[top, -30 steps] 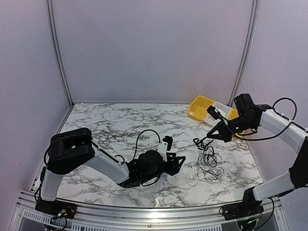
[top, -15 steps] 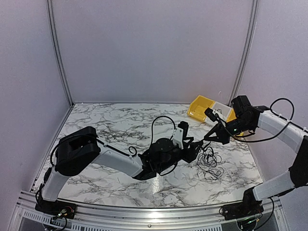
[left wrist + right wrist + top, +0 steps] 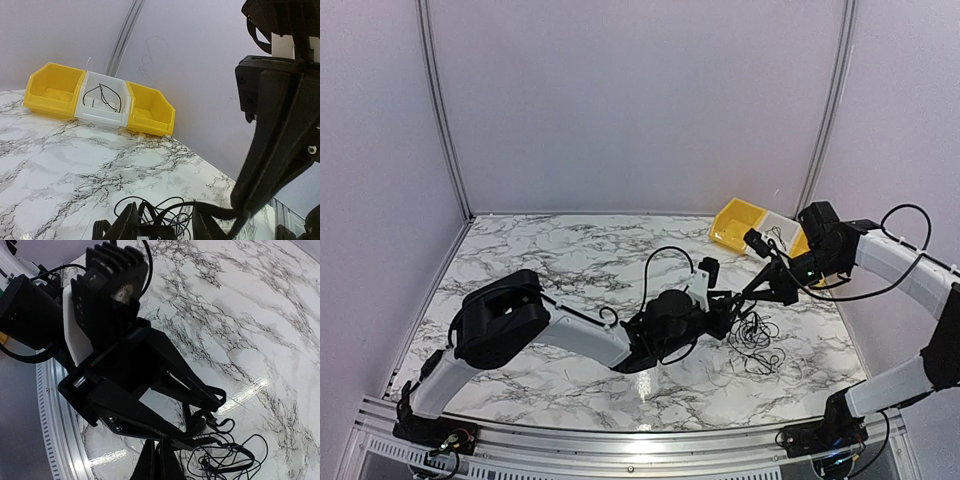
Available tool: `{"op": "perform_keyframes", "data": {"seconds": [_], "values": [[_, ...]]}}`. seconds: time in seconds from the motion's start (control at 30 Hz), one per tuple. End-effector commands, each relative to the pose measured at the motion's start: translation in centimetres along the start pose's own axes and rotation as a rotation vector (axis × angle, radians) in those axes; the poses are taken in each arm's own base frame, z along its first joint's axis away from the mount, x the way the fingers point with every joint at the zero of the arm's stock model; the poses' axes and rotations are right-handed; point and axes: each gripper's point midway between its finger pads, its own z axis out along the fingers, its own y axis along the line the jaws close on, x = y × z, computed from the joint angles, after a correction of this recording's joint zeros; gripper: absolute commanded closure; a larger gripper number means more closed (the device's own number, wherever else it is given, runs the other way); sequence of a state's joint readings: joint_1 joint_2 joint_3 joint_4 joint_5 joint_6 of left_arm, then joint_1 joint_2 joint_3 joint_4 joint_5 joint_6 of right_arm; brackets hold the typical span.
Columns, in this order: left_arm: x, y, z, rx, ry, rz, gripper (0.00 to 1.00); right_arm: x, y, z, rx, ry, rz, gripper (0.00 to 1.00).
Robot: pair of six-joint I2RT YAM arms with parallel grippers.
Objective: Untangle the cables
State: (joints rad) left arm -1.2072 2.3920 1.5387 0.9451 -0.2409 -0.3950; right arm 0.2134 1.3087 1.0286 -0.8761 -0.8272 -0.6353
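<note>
The cables [image 3: 757, 337] lie as a loose black tangle on the marble table, right of centre. My left gripper [image 3: 728, 303] is open at the tangle's left edge. In the left wrist view its jaws [image 3: 167, 227] straddle a ribbed bundle of the cables [image 3: 154, 229]. My right gripper [image 3: 756, 290] is shut on a thin strand just above the tangle, close to the left gripper. In the right wrist view its fingers [image 3: 161, 465] are pressed together, the open left gripper [image 3: 207, 422] fills the middle, and the cables [image 3: 225, 455] spread at lower right.
A row of bins stands at the back right: a yellow bin [image 3: 735, 225], a white bin [image 3: 782, 232] holding a black wire [image 3: 102, 97], and another yellow bin [image 3: 150, 110]. The enclosure wall rises just behind them.
My left arm has swung right across the table, and its open gripper has reached the tangle. My right gripper has shifted slightly toward the front of the table, still holding its strand.
</note>
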Motion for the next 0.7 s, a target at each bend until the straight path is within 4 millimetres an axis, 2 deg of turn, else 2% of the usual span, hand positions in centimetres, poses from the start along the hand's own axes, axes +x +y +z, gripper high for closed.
{"op": "perform_keyframes", "data": {"seconds": [0.0, 0.13, 0.23, 0.5, 0.67], "values": [[0.6, 1.0, 1.6, -0.007, 0.017, -0.014, 0.62, -0.6, 2.3, -0.4, -0.062, -0.012, -0.042, 1.0], [1.8, 2.0, 2.7, -0.022, 0.043, -0.025, 0.69, -1.6, 4.0, -1.3, -0.114, -0.041, -0.081, 1.0], [2.6, 2.8, 2.8, -0.03, 0.055, -0.05, 0.74, -3.1, 5.4, -2.7, -0.14, -0.077, -0.126, 1.0], [5.3, 2.7, 3.0, 0.02, 0.105, -0.071, 0.78, -10.2, 11.1, -8.5, -0.255, -0.252, -0.28, 1.0], [6.1, 3.0, 2.9, 0.019, 0.117, -0.072, 0.79, -12.9, 12.6, -10.9, -0.254, -0.299, -0.351, 1.0]]}}
